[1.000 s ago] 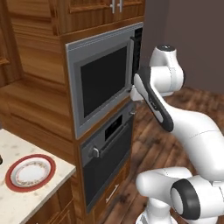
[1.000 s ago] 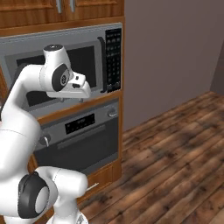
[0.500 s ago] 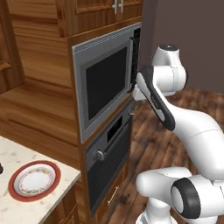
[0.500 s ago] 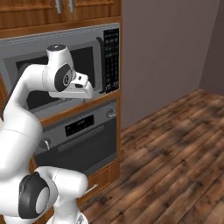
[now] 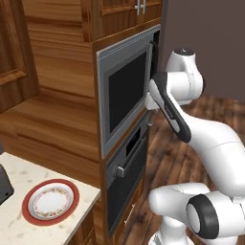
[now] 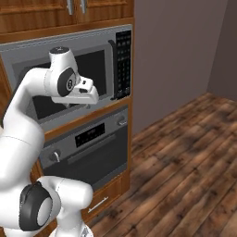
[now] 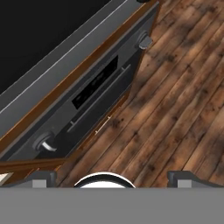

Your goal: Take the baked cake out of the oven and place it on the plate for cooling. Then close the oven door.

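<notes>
The grey steel oven (image 6: 88, 144) sits built in under the microwave, and its drop-down door (image 5: 128, 184) is shut with the bar handle (image 7: 99, 95) across the front. Two round knobs (image 7: 44, 142) flank the small black display (image 7: 94, 83). The cake is hidden. On the pale counter at the lower left lies the red-rimmed plate (image 5: 50, 201), with nothing on it. My gripper (image 6: 89, 95) hangs open in front of the microwave, above the oven, looking down along its front. Both fingertips (image 7: 42, 177) stand far apart with nothing between them.
The large grey microwave (image 5: 125, 91) with its keypad (image 6: 123, 65) fills the niche above the oven. Wooden cabinets (image 5: 57, 95) surround both. A dark appliance corner (image 5: 4, 184) shows at the counter's left edge. Plank floor (image 6: 185, 162) stretches to the right.
The whole picture has shifted in the left base view: the base has moved, so the oven column and plate sit further right. The arm holds much the same pose.
</notes>
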Motion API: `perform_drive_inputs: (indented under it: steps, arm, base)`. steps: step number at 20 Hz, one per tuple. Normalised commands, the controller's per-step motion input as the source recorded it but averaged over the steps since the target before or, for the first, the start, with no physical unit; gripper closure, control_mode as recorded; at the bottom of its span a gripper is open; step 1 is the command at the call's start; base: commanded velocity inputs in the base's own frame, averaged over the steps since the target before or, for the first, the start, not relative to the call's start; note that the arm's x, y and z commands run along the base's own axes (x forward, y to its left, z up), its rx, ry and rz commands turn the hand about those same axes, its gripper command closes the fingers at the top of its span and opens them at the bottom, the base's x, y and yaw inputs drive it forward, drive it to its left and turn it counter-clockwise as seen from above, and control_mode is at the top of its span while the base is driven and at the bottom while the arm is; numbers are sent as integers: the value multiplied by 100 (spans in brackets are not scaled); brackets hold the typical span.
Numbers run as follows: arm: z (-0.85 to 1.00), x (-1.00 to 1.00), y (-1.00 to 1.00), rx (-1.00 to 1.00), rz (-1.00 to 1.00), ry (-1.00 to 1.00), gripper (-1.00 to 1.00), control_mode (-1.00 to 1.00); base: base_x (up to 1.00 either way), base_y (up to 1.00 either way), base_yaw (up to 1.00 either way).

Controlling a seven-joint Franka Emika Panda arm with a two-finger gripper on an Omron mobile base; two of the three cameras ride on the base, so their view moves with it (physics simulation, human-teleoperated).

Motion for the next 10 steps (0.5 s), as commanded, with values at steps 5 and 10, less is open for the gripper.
perform_drive_inputs:
  steps: [5,10]
  arm:
    - [0,0,0,0,0,0,-100,100]
    - [0,0,0,0,0,0,-100,100]
  base:
    - [-34,2,0]
    - [-35,16,0]
